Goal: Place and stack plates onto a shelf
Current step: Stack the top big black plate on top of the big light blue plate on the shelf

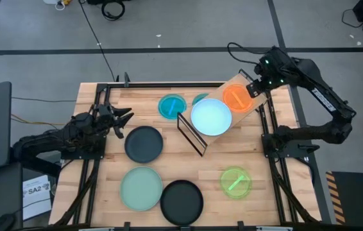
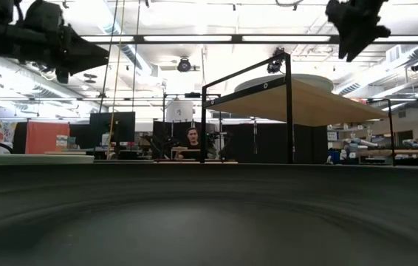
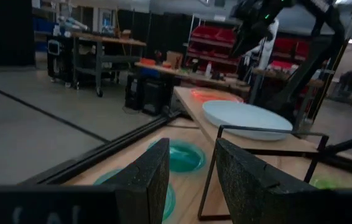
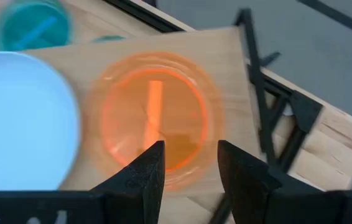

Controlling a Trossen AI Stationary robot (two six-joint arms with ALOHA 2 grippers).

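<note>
Two fingers on the right gripper stand apart with a gap between them, and nothing is in the gap. They hang over the orange plate, which lies flat on the shelf. They do not seem to touch it. Right next to it on the shelf is the light blue plate. The two plates look like they touch or are just beside each other.

The left gripper also has its fingers apart and holds nothing. In the high view it waits at the left side of the table, near the black plate.

Still down on the table are the mint green plate, a second black plate, the lime green plate and the teal plate. Another teal plate peeks out from behind the shelf.

What could go wrong, I think: the shelf stands on thin legs. If an arm bumps it, it could tip or slide, and the plates could slip off. The orange plate lies near the far end, so a push there could knock it over the edge. A new plate set down off-middle could slide off the stack.
</note>
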